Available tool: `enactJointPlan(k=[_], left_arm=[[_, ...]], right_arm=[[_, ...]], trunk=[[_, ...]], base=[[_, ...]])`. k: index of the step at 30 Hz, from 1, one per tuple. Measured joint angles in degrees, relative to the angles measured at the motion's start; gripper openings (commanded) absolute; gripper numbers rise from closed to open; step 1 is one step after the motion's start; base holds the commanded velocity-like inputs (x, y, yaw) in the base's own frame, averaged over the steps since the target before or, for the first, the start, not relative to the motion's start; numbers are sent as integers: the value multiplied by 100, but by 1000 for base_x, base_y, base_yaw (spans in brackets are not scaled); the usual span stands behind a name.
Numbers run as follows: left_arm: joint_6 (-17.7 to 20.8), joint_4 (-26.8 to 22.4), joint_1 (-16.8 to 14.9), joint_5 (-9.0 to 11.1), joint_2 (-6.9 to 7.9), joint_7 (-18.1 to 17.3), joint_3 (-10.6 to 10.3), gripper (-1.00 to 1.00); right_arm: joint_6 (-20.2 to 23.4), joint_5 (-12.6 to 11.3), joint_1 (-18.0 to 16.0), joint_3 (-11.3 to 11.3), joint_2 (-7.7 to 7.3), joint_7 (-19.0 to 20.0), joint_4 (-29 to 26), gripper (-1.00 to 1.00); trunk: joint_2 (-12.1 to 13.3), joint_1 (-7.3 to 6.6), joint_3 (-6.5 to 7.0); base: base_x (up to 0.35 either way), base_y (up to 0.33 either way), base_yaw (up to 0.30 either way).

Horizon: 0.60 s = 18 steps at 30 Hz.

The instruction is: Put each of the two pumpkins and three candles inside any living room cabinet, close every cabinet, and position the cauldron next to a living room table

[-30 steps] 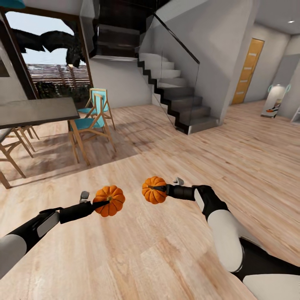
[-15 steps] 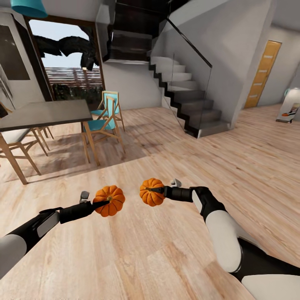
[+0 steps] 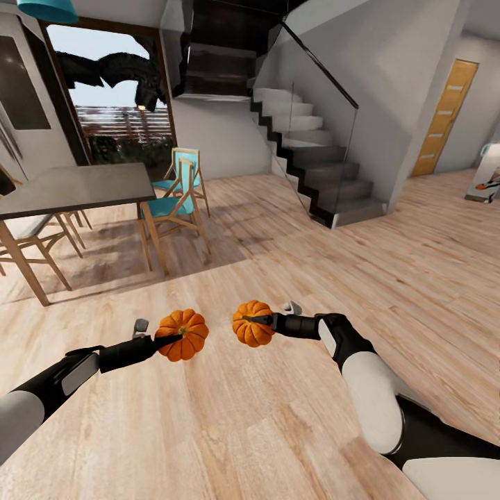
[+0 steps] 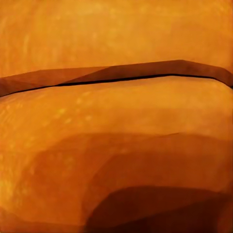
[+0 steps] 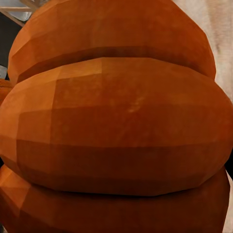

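Note:
Both arms reach forward over the wooden floor, each carrying a pumpkin in the air. My left gripper (image 3: 169,339) is shut on a ribbed orange pumpkin (image 3: 186,334), whose skin (image 4: 116,121) sits right against the left wrist camera. My right gripper (image 3: 258,321) is shut on the other pumpkin (image 3: 248,326), seen very close as orange ribs (image 5: 116,126) in the right wrist view. The two pumpkins hang a short gap apart. Candles, cabinet and cauldron are out of view.
A dark-topped dining table (image 3: 69,189) with wooden chairs, two with teal seats (image 3: 170,201), stands at the left. A staircase with a glass rail (image 3: 312,167) rises ahead. An orange door (image 3: 444,118) is far right. Open wood floor (image 3: 278,264) spreads between them.
The whole picture has shifted right, so the camera has turned left: table and chairs show more, the door sits further right. Both arms hold their pumpkins as before.

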Motion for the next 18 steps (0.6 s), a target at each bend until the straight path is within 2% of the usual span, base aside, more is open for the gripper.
enactJointPlan(k=[9, 13, 18], left_arm=[[1, -1, 2, 4, 0, -1, 0, -100], [1, 0, 0, 1, 0, 3, 0, -100], [1, 1, -1, -1, 0, 2, -2, -100]], right_arm=[[-34, 0, 4, -1, 5, 3, -1, -100], [-262, 1, 8, 2, 13, 3, 2, -100], [-302, 11, 9, 8, 22, 3, 4, -100]], trunk=[[361, -198, 78], [521, -286, 122], [722, -395, 202]], base=[[0, 0, -48], [0, 0, 193], [0, 0, 275]])
